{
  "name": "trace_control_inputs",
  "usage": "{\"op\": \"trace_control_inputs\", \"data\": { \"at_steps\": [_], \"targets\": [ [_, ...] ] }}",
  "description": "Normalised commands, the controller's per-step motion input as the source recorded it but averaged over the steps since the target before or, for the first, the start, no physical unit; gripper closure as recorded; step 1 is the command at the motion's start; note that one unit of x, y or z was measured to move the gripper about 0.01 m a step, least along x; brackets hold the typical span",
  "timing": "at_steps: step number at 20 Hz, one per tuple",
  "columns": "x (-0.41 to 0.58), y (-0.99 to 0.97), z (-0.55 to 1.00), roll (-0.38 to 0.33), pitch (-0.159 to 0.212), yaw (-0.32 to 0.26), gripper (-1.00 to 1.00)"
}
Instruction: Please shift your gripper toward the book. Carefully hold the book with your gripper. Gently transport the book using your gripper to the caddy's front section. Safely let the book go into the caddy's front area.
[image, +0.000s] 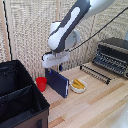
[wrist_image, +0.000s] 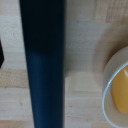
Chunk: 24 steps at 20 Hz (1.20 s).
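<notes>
Near the table's (image: 100, 100) back edge I see my gripper (image: 54, 65) over the upright book (image: 56, 82), between red cup (image: 41, 83) and bowl (image: 78, 85); fingers open. Caddy (image: 20, 100) sits apart.

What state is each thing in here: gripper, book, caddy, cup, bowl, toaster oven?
gripper: down at the book's top edge; open.
book: upright on the table, outside the caddy.
caddy: open-topped, nothing visible inside.
red cup: upright.
bowl: upright, holding something yellow.
toaster oven: door open.
</notes>
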Motion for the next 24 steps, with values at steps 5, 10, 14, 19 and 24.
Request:
{"op": "trace_control_inputs", "data": {
  "at_steps": [5, 10, 14, 19, 24],
  "targets": [
    [0.131, 0.19, -0.17, -0.023, 0.042, -0.090, -1.00],
    [0.106, 0.08, -0.14, -0.020, 0.059, -0.010, 1.00],
    [0.134, 0.09, -0.06, -0.021, 0.052, 0.000, 1.00],
    [0.170, 0.09, -0.02, -0.023, 0.049, 0.004, 1.00],
    [0.057, 0.13, 0.00, -0.020, 0.020, 0.000, 1.00]
  ]
}}
